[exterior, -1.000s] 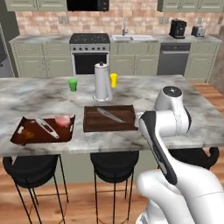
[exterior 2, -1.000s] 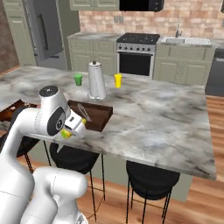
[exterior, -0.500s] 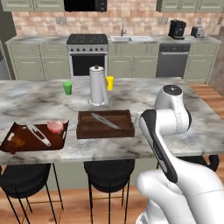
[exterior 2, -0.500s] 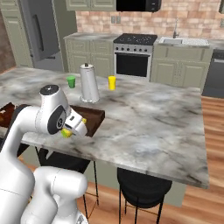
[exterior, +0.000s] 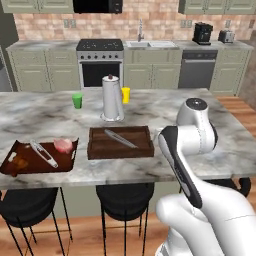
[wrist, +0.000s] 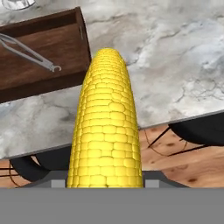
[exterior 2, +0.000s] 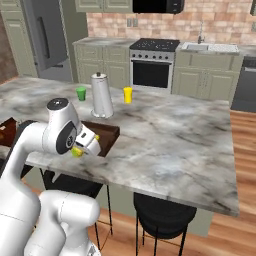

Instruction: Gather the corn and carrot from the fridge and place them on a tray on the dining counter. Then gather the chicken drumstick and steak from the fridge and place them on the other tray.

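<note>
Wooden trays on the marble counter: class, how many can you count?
2: a dark wooden tray at the counter's middle, holding tongs, and another wooden tray further left, holding tongs and meat.

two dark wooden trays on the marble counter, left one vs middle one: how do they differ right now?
The left dark wooden tray carries metal tongs, a pink piece of meat and a brown item at its far left end; the middle dark wooden tray holds just metal tongs. The left tray sits near the counter's front edge; the middle tray sits near the paper towel roll. Both are brown and rectangular, but differ in style.
</note>
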